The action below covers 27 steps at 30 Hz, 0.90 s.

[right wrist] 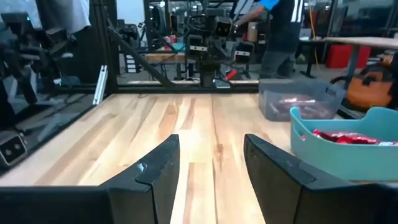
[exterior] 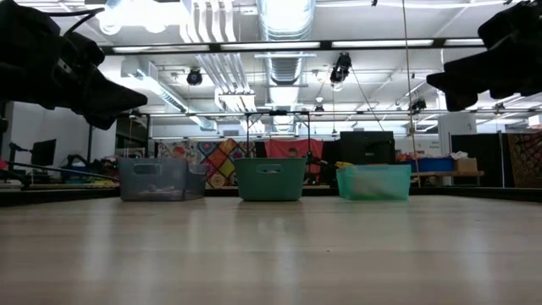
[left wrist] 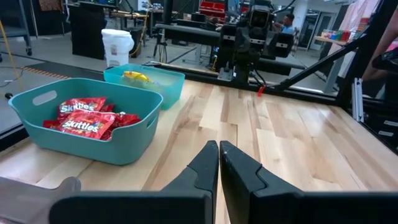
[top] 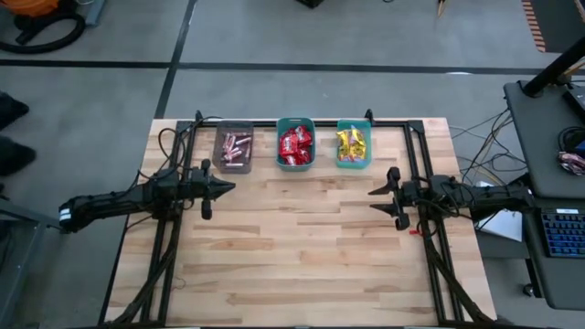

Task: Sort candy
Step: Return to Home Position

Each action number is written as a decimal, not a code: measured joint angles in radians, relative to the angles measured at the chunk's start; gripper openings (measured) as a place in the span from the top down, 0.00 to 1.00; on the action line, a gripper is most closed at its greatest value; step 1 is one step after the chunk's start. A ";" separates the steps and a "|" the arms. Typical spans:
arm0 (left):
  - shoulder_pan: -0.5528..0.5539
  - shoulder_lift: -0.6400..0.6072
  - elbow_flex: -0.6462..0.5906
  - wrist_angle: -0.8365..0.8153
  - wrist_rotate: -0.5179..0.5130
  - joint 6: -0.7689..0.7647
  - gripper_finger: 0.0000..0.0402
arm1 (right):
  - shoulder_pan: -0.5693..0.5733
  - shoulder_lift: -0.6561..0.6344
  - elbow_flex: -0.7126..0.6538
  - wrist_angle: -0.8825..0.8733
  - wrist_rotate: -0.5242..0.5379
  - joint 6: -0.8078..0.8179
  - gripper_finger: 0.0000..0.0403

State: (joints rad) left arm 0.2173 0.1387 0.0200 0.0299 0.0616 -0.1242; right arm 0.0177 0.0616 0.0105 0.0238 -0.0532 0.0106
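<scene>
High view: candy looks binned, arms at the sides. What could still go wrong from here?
Little, probably. One: the red candy lies heaped in the middle bin, so a bump could tip a packet out. Two: its neighbours, the grey bin and the outer teal bin, stand close beside it at the far edge of the table; nudging one may shift another. The left gripper and right gripper hang clear.

Bright, even overhead light fills the high view, and the table (top: pixel 302 247) carries only faint, soft shadows. In the low view, ceiling strip lights (exterior: pixel 373 43) glare white across the top of the frame. Against them the left claw (exterior: pixel 135 100), upper left, and the right claw (exterior: pixel 437 82), upper right, are black silhouettes. The table below shows a pale sheen.
</scene>
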 joint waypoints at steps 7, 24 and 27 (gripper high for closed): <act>0.000 0.002 0.000 0.000 0.000 0.000 1.00 | 0.000 0.000 0.000 -0.002 0.001 -0.052 0.58; 0.000 0.006 0.000 -0.001 0.000 0.000 1.00 | 0.000 0.000 0.001 0.002 0.001 0.007 0.58; 0.000 0.006 0.000 -0.001 0.000 0.000 1.00 | 0.000 0.000 0.004 0.002 0.001 0.008 0.58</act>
State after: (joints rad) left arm 0.2173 0.1452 0.0200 0.0293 0.0620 -0.1242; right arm 0.0177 0.0616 0.0146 0.0255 -0.0525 0.0185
